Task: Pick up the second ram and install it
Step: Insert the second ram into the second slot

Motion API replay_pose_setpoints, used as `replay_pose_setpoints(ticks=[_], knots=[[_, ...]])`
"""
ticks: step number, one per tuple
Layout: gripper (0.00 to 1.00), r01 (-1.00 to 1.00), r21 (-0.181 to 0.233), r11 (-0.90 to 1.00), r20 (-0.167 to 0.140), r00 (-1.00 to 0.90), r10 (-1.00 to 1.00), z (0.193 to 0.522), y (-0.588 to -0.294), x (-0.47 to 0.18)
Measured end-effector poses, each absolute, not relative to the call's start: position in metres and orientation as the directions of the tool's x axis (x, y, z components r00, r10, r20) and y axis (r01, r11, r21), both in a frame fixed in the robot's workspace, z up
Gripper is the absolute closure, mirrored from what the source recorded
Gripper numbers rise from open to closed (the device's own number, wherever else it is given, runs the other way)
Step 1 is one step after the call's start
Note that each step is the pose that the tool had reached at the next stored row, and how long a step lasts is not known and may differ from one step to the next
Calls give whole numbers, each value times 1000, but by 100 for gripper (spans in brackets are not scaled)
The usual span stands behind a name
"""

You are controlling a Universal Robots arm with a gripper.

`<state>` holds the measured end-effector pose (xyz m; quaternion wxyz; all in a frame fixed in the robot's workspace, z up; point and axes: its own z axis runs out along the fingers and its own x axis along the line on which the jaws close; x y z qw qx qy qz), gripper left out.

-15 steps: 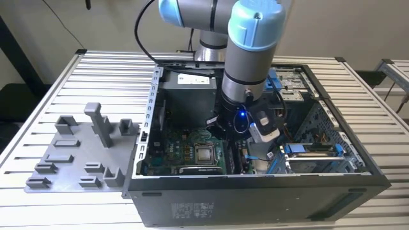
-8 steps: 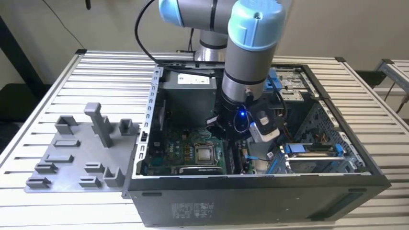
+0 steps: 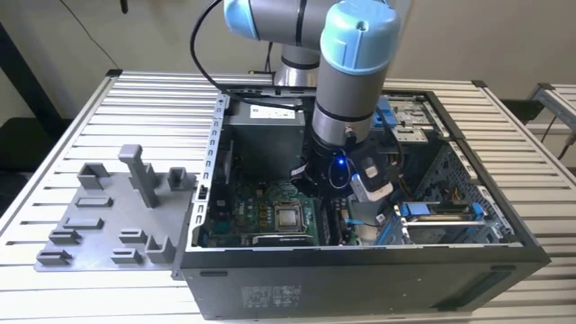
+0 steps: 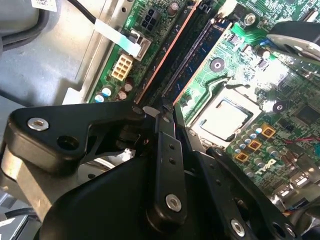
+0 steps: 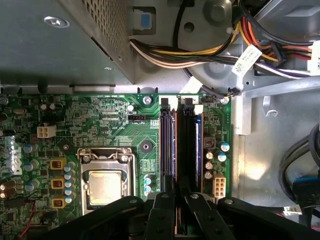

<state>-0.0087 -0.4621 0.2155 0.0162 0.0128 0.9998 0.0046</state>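
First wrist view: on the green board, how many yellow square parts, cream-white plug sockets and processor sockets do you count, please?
yellow square parts: 3
cream-white plug sockets: 2
processor socket: 1
Total: 6

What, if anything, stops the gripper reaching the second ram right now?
Likely nothing, so yes: the gripper hangs directly over one end of the second ram, which stands on edge on the motherboard, with no cable crossing between them.

arm upright, gripper (image 5: 175,212) nearly closed
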Motion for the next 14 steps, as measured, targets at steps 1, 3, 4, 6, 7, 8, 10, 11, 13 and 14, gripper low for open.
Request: replay_pose_setpoints(ticks=[1,3,4,6,7,8,10,11,13,14], knots=[[86,25,10,1000,-32,-999,26,216,-462,-9],[86,25,10,1000,-32,-999,26,216,-462,-9],[86,25,10,1000,-32,-999,26,216,-462,-9],[86,25,10,1000,-32,-999,26,215,-462,-9],[86,25,11,1000,-32,-999,26,215,-462,-9],[84,25,11,1000,-32,-999,26,215,-462,-9],[78,25,10,1000,-32,-999,26,215,-462,-9],[78,25,10,1000,-32,-999,26,216,-462,-9],[78,25,10,1000,-32,-999,26,224,-462,-9],[78,25,10,1000,-31,-999,26,228,-462,-9]])
